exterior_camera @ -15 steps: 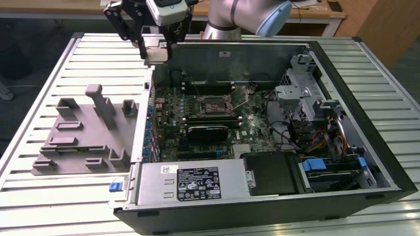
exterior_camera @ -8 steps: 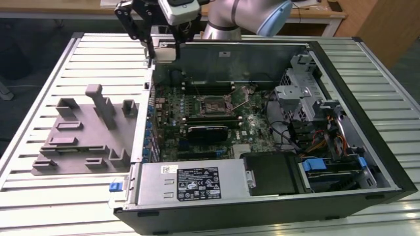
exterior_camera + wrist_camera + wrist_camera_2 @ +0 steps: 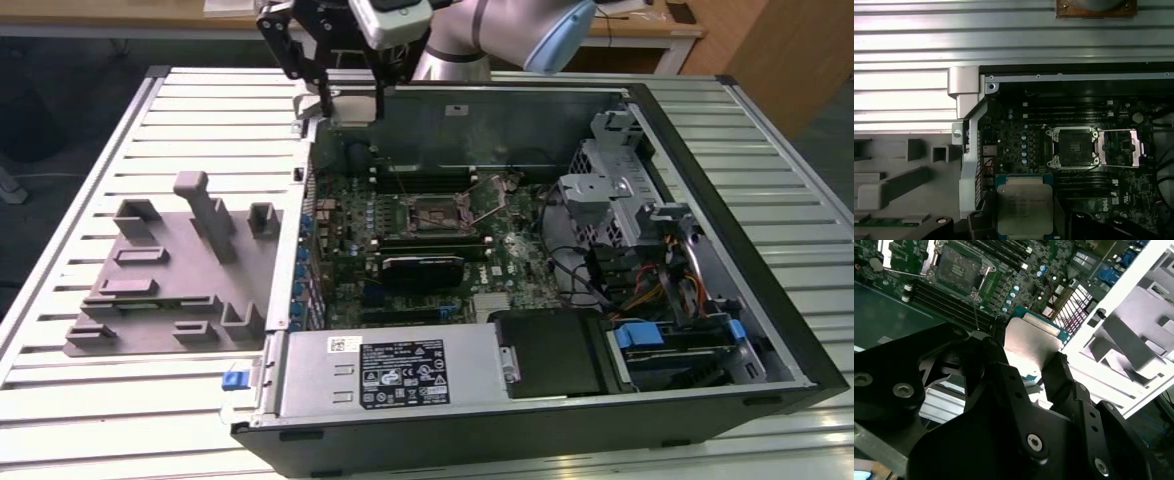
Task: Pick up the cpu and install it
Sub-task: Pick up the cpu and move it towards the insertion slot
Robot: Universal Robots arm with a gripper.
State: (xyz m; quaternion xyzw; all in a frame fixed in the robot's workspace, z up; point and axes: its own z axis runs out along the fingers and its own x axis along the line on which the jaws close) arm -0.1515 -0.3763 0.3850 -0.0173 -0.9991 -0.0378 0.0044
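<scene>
My gripper (image 3: 350,98) is shut on the cpu (image 3: 351,109), a flat silver-grey square chip. It hangs in the air above the far corner of the open computer case (image 3: 747,240), toward the exterior view's left. Both wrist views show the cpu (image 3: 1030,342) (image 3: 1025,207) clamped by its edges between the black fingers (image 3: 1059,371). The motherboard socket (image 3: 437,213) (image 3: 1074,147) (image 3: 956,267) lies bare in the middle of the board, nearer the camera than the chip in the exterior view. Its metal lid (image 3: 1121,147) is swung open beside it.
A grey fixture (image 3: 174,270) with slots and posts sits on the slatted table (image 3: 120,410) at the exterior view's left of the case. Inside the case are a black card (image 3: 424,268), a power supply (image 3: 387,370), and drive bays with cables (image 3: 654,270).
</scene>
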